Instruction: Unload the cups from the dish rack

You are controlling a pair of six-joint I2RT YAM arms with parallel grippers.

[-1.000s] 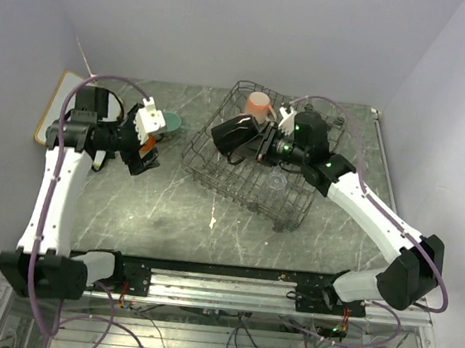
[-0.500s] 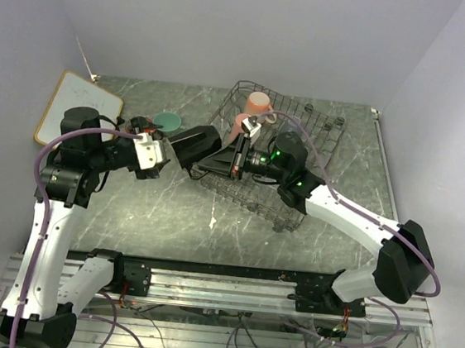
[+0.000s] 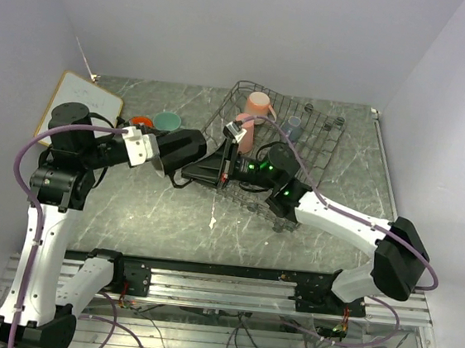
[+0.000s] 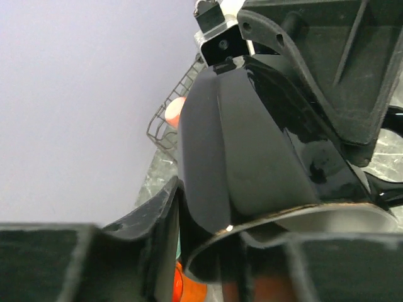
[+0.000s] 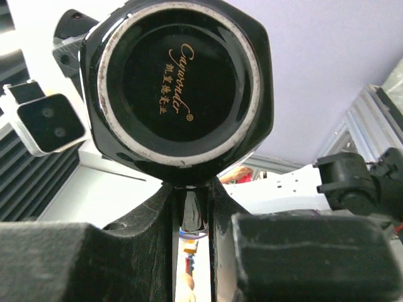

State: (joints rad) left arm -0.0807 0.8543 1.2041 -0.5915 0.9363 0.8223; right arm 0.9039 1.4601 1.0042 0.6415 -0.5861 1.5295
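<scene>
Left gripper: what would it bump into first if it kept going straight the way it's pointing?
The black mug. It sits between the left gripper's fingers, held by its handle in the right gripper. Whether the left fingers touch it is unclear.

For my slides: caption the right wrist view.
Black mug seen base-on, gold script on its underside, its handle pinched between the right jaws.

We see the grey marbled table (image 3: 154,207) carrying a wood-framed whiteboard (image 3: 78,100), orange cup (image 3: 142,121), mint green cup (image 3: 168,121) and grey wire dish rack (image 3: 318,154).
</scene>
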